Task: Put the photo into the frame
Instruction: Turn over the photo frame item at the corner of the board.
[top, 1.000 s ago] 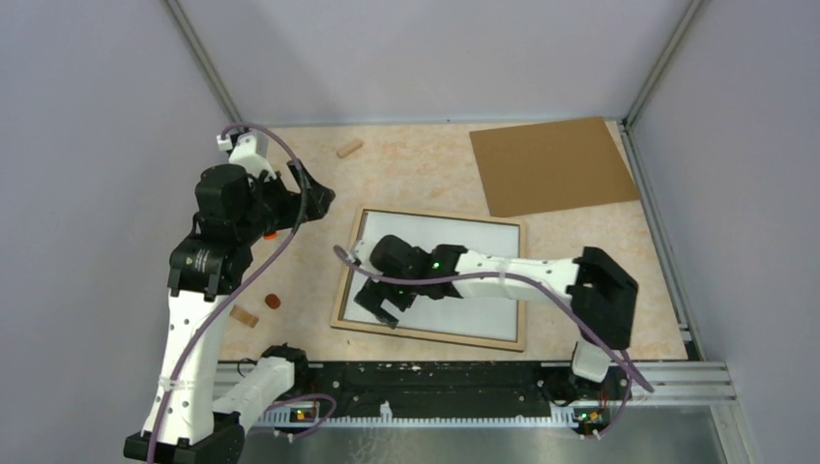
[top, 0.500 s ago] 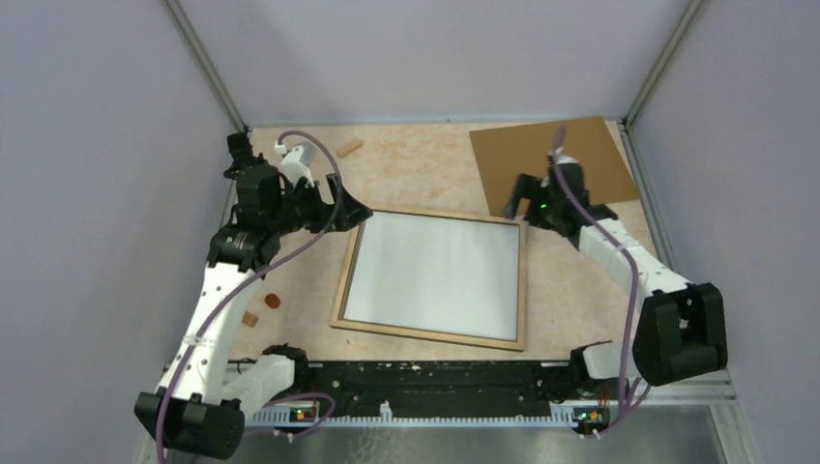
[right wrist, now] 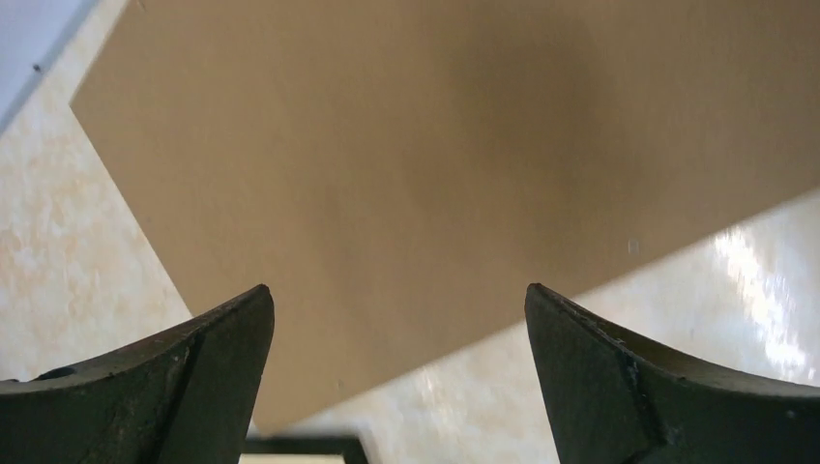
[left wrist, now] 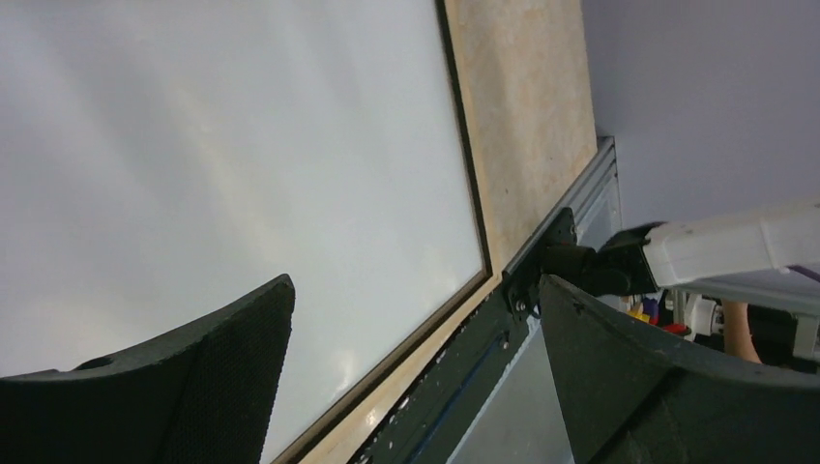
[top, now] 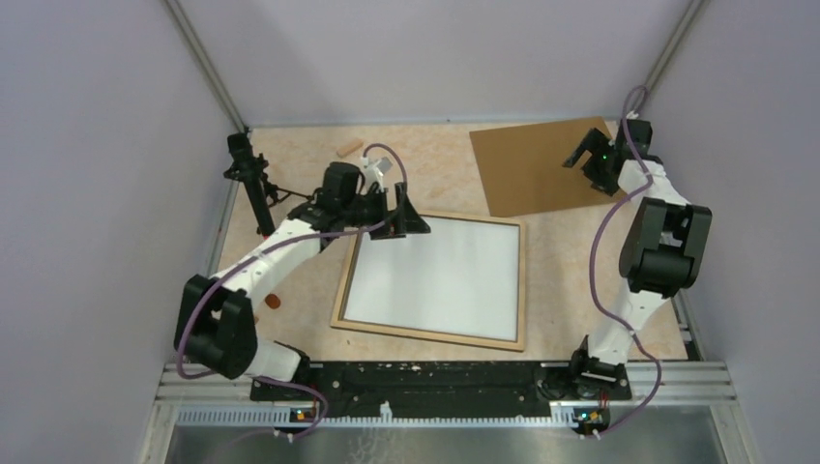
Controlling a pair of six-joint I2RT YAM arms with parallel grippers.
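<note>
The frame, pale wood, lies flat at the middle of the table. A plain white sheet fills it; no landscape print shows in any view. My left gripper is open and empty, hovering over the frame's far left corner. In the left wrist view its jaws stand wide apart above the white sheet and the frame's rail. My right gripper is open and empty at the far right. In the right wrist view its jaws stand wide apart above the brown board's near edge.
The flat brown backing board lies at the far right; it also shows in the right wrist view. A wooden block lies at the back, a small red-brown piece at the left. A black stand rises by the left wall.
My right gripper left the frame's near left part and swung to the far right over the brown board. My left gripper moved right to the frame's far left corner.
</note>
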